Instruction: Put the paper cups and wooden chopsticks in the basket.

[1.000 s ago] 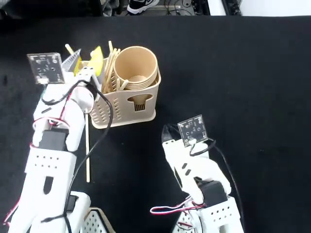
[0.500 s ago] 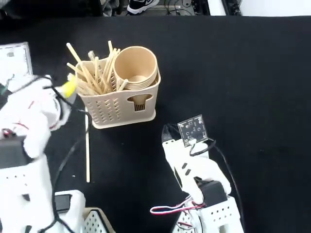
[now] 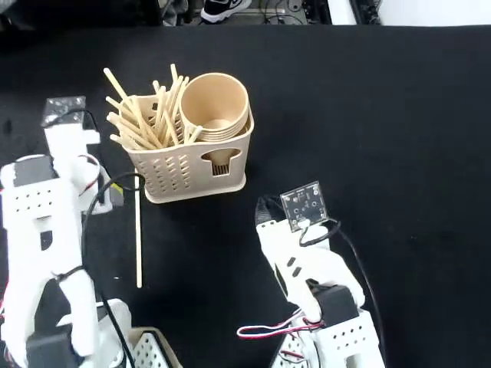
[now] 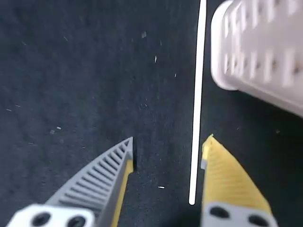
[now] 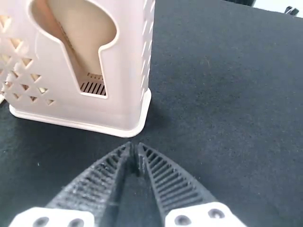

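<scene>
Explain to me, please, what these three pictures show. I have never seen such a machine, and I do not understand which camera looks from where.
These are two small robot arms standing side by side at a black table. The high view comes from a fixed camera looking down. The other two pictures come from a camera on each arm's wrist, so each looks along its own tool, a pincer with two fingers. On the table stands a beige basket holding stacked paper cups and a bundle of chopsticks. One loose chopstick lies on the table beside the basket. The left tool is open over that chopstick's end and holds nothing. The right tool is shut and empty, pointing toward the basket.
</scene>
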Robot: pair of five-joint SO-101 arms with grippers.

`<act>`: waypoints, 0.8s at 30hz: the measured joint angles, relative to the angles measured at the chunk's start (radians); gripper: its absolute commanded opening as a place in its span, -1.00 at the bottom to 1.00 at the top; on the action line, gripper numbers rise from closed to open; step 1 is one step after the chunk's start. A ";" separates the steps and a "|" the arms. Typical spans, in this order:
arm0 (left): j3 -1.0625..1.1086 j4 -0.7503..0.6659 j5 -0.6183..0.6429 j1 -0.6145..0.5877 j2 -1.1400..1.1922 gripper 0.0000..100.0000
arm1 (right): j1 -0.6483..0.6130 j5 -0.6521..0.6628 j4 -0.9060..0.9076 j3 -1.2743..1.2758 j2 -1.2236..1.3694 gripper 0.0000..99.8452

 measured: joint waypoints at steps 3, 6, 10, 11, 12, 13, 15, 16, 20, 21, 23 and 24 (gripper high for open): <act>0.103 -0.095 0.040 0.038 0.003 -0.53 | 0.000 0.000 0.000 0.000 0.000 -0.95; 0.239 -0.230 0.115 0.106 0.003 -0.53 | 0.000 0.000 0.000 0.000 0.000 -0.95; 0.368 -0.388 0.190 0.147 0.005 -0.53 | 0.000 0.000 0.000 0.000 0.000 -0.95; 0.384 -0.413 0.203 0.147 0.011 -0.53 | 0.000 0.000 0.000 0.000 0.000 -0.95; 0.397 -0.430 0.218 0.147 0.012 -0.54 | 0.000 0.000 0.000 0.000 0.000 -0.95; 0.410 -0.443 0.232 0.147 0.012 -0.54 | 0.000 0.000 0.000 0.000 0.000 -0.95; 0.439 -0.466 0.256 0.147 0.012 -0.54 | 0.000 0.000 0.000 0.000 0.000 -0.95; 0.453 -0.480 0.270 0.147 0.012 -0.55 | 0.000 0.000 0.000 0.000 0.000 -0.95; 0.502 -0.514 0.282 0.147 0.012 -0.77 | 0.000 0.000 0.000 0.000 0.000 -0.95; 0.514 -0.525 0.282 0.147 0.012 -0.84 | 0.000 0.000 0.000 0.000 0.000 -0.95; 0.539 -0.555 0.282 0.147 0.012 -0.94 | 0.000 0.000 0.000 0.000 0.000 -0.95; 0.551 -0.569 0.282 0.147 0.012 -0.94 | 0.000 0.000 0.000 0.000 0.000 -0.95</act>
